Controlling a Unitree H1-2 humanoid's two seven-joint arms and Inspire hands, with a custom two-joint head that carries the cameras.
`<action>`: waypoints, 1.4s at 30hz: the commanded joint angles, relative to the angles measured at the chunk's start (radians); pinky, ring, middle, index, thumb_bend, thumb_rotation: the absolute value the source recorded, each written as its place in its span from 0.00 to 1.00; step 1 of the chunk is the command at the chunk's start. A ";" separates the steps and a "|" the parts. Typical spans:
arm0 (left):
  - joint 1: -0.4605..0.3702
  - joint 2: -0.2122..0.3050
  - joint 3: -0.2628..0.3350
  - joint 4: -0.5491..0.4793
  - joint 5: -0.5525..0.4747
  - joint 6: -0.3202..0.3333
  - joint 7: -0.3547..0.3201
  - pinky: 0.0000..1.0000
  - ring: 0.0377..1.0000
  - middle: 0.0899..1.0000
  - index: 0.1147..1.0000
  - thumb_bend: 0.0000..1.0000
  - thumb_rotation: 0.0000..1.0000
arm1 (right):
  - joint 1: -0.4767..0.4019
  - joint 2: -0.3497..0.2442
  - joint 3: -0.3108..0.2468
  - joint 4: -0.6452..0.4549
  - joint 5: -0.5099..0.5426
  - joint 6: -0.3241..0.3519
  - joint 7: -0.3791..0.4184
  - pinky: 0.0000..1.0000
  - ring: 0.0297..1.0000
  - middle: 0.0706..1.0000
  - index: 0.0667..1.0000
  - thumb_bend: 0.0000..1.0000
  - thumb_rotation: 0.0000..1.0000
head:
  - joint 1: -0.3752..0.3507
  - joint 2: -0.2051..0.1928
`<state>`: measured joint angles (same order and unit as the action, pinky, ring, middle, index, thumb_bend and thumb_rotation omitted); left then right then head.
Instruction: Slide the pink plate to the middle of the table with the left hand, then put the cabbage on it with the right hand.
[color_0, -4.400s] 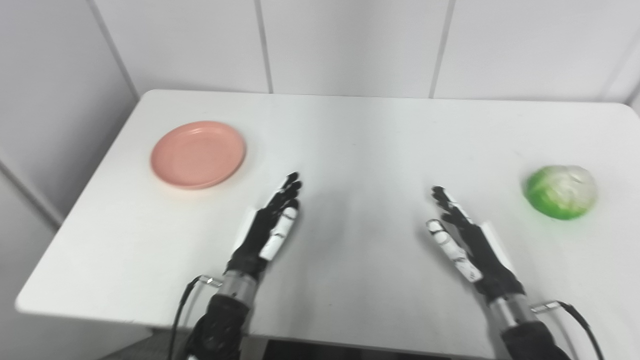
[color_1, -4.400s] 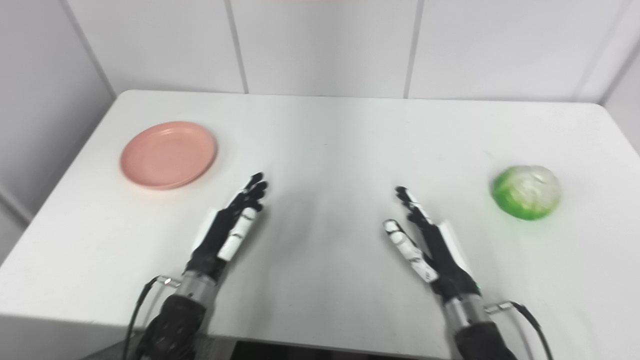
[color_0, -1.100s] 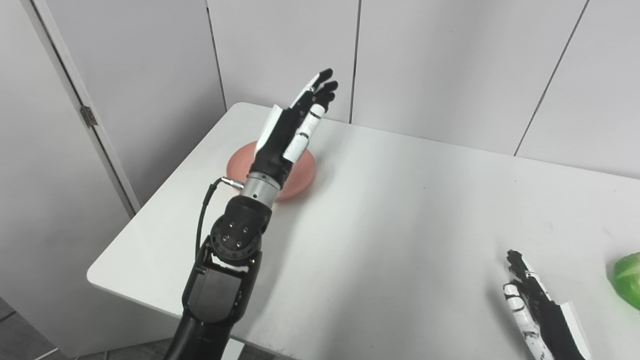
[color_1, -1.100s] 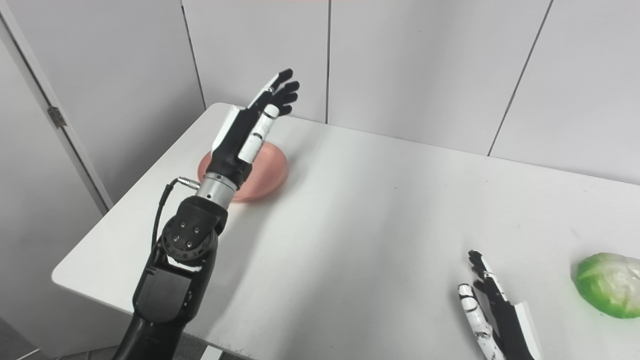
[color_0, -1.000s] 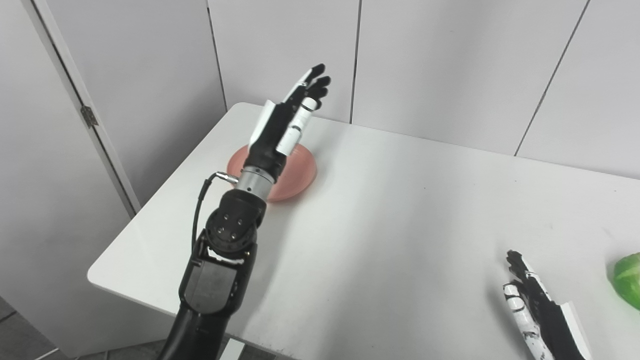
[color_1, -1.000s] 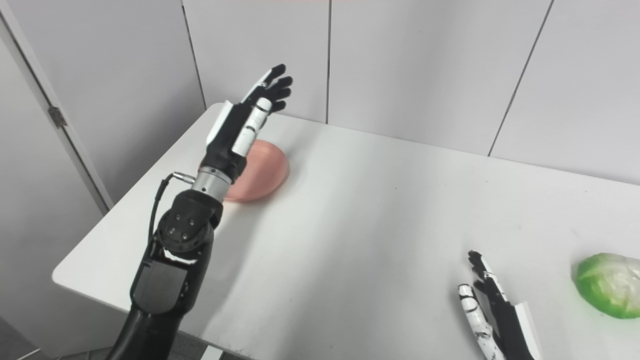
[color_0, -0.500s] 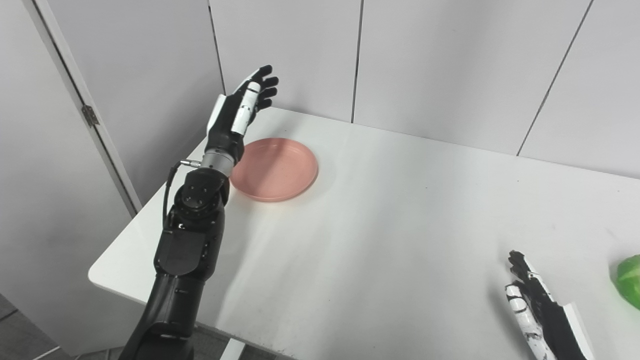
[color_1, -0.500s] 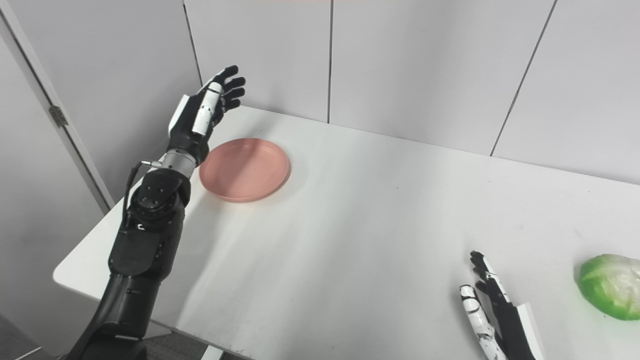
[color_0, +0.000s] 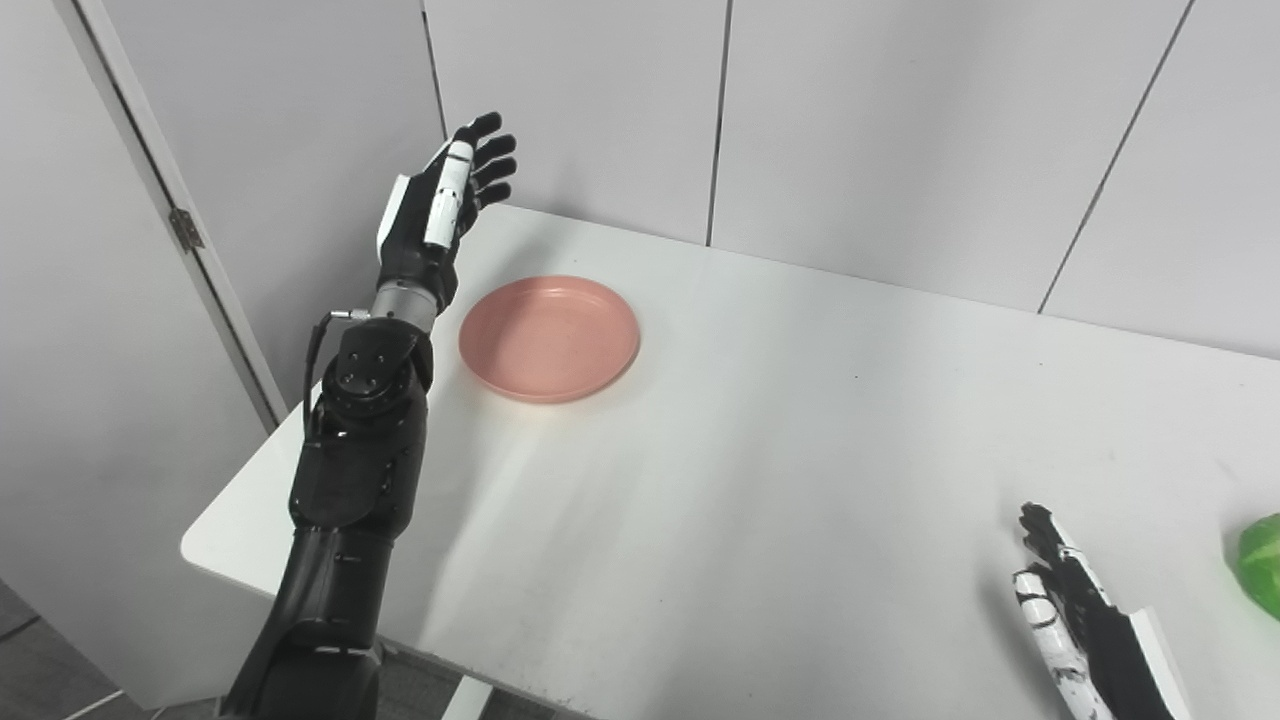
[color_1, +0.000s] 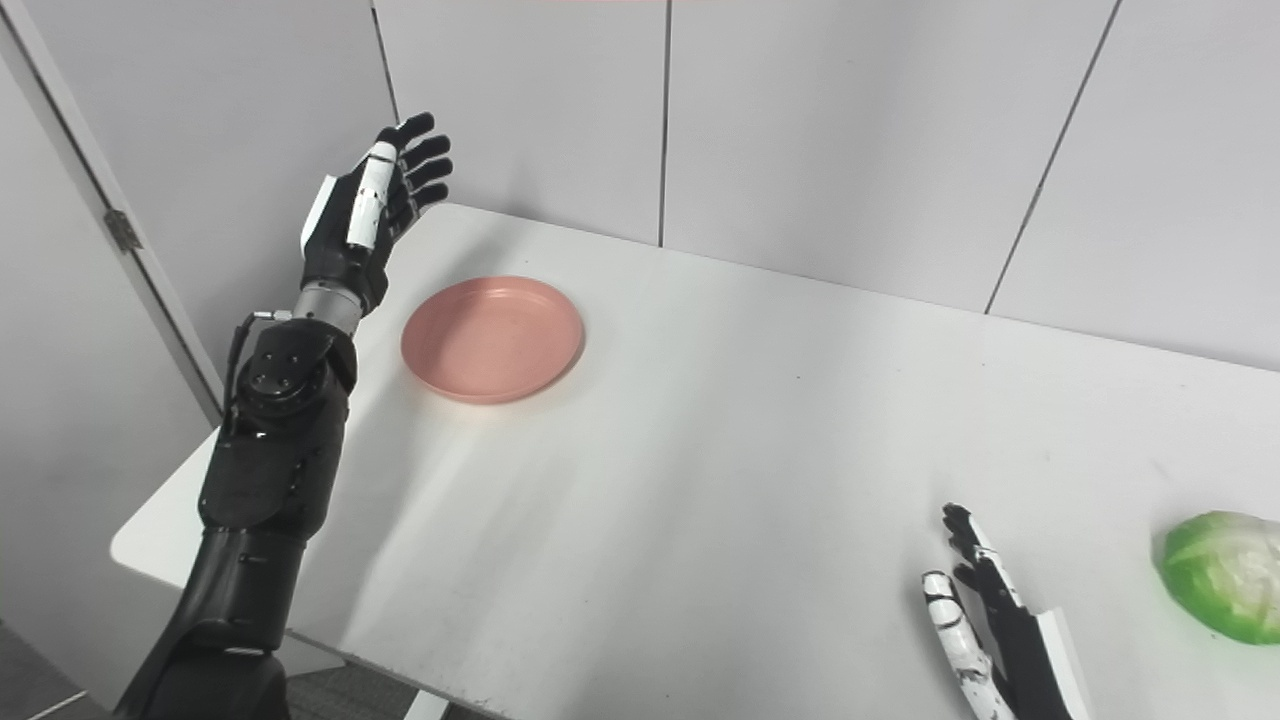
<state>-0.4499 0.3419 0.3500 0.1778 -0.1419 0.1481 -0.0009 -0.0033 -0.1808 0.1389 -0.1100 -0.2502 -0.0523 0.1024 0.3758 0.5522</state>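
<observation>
My left hand (color_0: 432, 215) is raised above the far left corner of the white rectangular bench (color_0: 800, 450), to the outer side of the round, shallow pink plastic plate (color_0: 549, 337). Its fingers (color_0: 484, 165) are released and spread, grasping nothing and touching nothing. The plate lies flat near the far left end of the bench, well apart from the middle; the slide is not yet begun.

My right hand (color_1: 1000, 630) rests low at the near right, fingers extended and apart, empty. The round green-and-white cabbage (color_1: 1222, 572) sits on the bench just beyond it to the right, untouched, and partly cut off at the edge of the left eye view.

Risks, as I judge them:

1. The plate lies close to the left edge and the back corner. If I bring my hand down on its rim rather than behind it, the plate may tip or skate off sideways.
2. A push from too high on the rim could flip the shallow plate instead of moving it along the smooth surface.
3. A push off its centre line would likely spin it and send it toward the wall, not the middle.
4. My forearm (color_0: 365, 440) stands close beside the plate; lowering carelessly could knock it early.
5. The cabbage is round and may roll off the plate if the plate stops short of centre.
</observation>
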 joint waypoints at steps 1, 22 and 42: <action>-0.043 0.030 0.012 -0.002 -0.006 -0.008 0.022 0.84 0.83 0.82 0.80 0.45 1.00 | -0.009 0.001 -0.006 -0.031 0.003 0.000 0.000 0.89 0.92 0.93 0.92 0.04 1.00 | 0.001 0.001; -0.071 0.071 0.057 0.185 -0.048 -0.058 0.036 0.88 0.86 0.85 0.82 0.46 1.00 | -0.008 -0.003 -0.008 -0.036 0.003 0.003 0.002 0.90 0.92 0.93 0.92 0.07 1.00 | 0.000 0.012; -0.095 0.079 0.057 0.350 -0.063 -0.081 0.042 0.85 0.87 0.86 0.84 0.44 1.00 | -0.002 -0.001 -0.009 -0.053 0.002 0.020 0.006 0.89 0.92 0.92 0.92 0.06 1.00 | -0.001 0.026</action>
<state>-0.4864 0.3844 0.4090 0.5325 -0.1994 0.1061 0.0346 0.0025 -0.1821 0.1357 -0.1227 -0.2519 -0.0409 0.1053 0.3743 0.5768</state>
